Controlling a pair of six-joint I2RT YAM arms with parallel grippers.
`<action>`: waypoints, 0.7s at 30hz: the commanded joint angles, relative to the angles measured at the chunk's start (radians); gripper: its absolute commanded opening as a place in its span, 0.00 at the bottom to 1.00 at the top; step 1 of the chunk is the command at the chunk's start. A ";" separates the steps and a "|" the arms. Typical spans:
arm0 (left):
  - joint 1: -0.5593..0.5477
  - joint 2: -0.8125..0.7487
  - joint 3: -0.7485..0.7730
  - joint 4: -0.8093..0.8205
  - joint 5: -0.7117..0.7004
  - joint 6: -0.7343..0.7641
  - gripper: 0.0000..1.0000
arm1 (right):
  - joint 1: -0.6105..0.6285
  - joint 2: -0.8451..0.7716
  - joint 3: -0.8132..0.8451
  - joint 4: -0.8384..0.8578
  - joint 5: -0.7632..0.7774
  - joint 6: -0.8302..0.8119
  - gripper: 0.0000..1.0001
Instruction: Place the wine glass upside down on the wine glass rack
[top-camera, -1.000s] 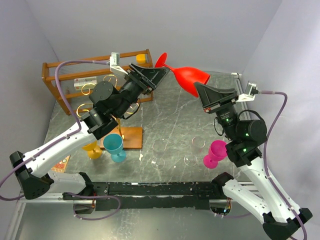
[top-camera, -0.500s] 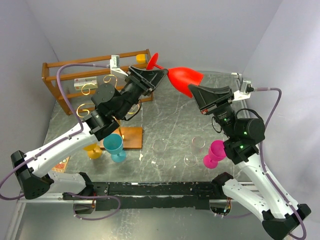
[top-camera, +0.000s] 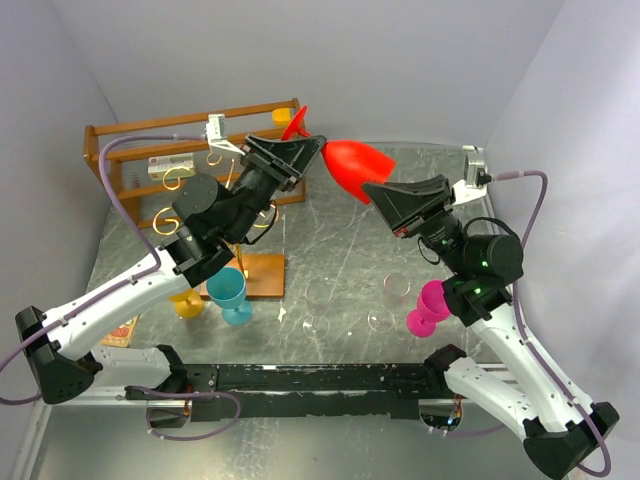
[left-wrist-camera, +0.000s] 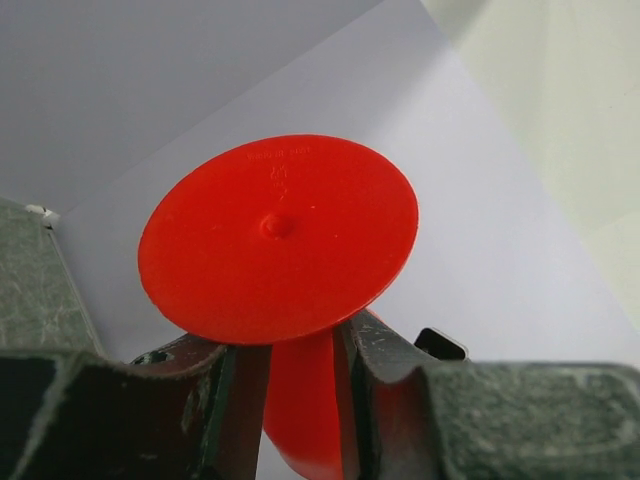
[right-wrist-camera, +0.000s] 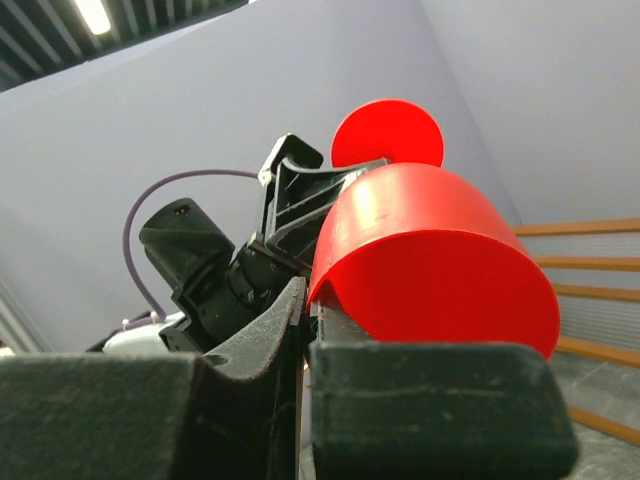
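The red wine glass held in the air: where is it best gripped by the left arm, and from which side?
The stem, just under the foot, from the left: the red wine glass lies almost level, foot leftward, and the right gripper pinches the bowl rim.

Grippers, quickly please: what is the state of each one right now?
Left gripper: closed on the stem of the red wine glass.
Right gripper: closed on the bowl rim of the same glass.

Both arms raised, reaching toward each other mid-air, left fingers (top-camera: 296, 154) closed narrowly, right fingers (top-camera: 402, 196) pinched fully shut
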 joint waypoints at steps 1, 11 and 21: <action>-0.001 -0.025 -0.023 0.108 -0.022 0.011 0.37 | 0.008 -0.006 -0.010 -0.004 -0.135 0.029 0.00; 0.000 -0.035 -0.055 0.214 0.008 0.058 0.07 | 0.008 -0.016 -0.026 -0.041 -0.159 0.036 0.00; 0.000 -0.036 -0.067 0.286 0.031 0.172 0.07 | 0.008 -0.017 0.013 -0.157 -0.099 -0.031 0.10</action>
